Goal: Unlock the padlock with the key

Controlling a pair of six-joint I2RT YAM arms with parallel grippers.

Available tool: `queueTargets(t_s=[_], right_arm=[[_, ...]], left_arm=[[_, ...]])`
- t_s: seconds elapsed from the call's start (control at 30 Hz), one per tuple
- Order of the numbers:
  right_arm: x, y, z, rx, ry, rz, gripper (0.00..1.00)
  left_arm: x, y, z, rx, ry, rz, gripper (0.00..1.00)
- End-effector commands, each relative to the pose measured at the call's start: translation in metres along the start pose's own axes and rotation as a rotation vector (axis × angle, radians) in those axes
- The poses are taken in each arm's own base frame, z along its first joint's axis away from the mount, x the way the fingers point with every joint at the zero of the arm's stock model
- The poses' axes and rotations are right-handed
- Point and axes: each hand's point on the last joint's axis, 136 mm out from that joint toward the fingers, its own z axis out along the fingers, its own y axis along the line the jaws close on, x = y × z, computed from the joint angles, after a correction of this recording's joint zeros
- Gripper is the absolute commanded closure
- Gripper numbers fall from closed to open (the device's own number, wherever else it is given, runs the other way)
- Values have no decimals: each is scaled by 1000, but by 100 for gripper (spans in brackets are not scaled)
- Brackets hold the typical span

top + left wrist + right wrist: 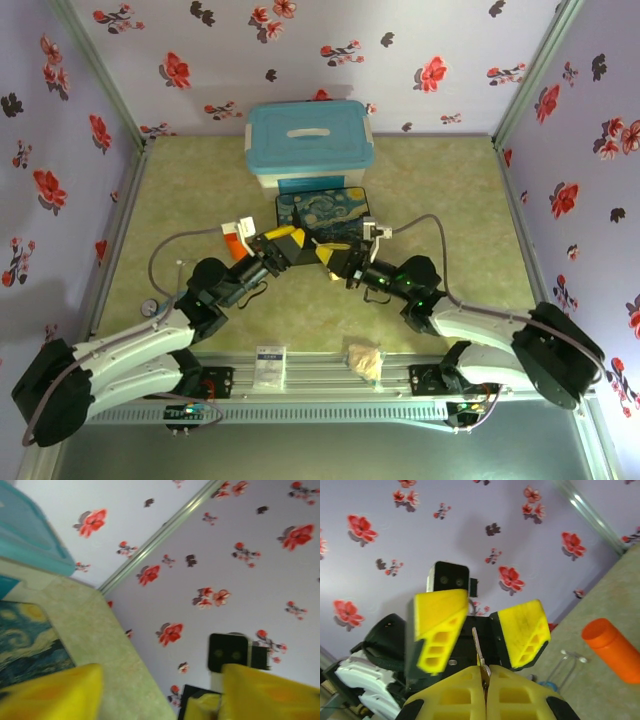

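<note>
Now R fingers pinch key — L fingers apart, just opposite

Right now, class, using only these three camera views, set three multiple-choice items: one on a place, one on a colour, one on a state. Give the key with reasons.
1. Where does the beige wad lie?
A. on the rail at the table's near edge
B. against the back wall
C. in the far left corner

2. What colour is the lid at the back?
A. red
B. blue
C. green

3. What state is the right hand in?
A. wide open
B. shut on the key
C. shut and empty

Key:
1 A, as the top view shows the wad on the metal rail between the arm bases.
2 B, as the lid is light blue in the top view.
3 B, as the right wrist view shows its fingers pressed together with the thin metal key sticking out between them.
</note>
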Motion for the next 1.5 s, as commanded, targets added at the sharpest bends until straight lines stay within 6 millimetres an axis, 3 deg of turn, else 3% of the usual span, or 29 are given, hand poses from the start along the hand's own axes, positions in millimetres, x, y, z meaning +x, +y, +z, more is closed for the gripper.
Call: queueTargets(t_s=[0.0, 0.07, 0.2, 0.33, 0.47, 0.73, 0.9, 1.2, 1.47], right_arm=[[11, -40, -13, 236, 50, -39, 100], [16, -63, -28, 397, 98, -52, 100], [18, -107, -75, 722, 161, -55, 100], [18, -131, -114, 900, 170, -17, 100], [26, -146, -136, 997, 189, 24, 100], [38, -153, -145, 1015, 210, 41, 100], [41, -153, -147, 1012, 215, 45, 100], [44, -153, -149, 998, 196, 50, 100], [47, -156, -152, 1008, 194, 51, 100]], left_arm=[[-1, 21, -1, -176, 60, 80, 23], [10, 35, 1, -278, 157, 120, 24], [52, 58, 7, -398, 382, 147, 29], [96, 67, 16, -406, 497, 156, 34], [127, 95, 21, -486, 578, 158, 34], [169, 133, 40, -592, 659, 199, 34], [175, 153, 40, -652, 608, 182, 39], [188, 169, 46, -695, 571, 140, 41], [199, 174, 53, -669, 538, 97, 50]])
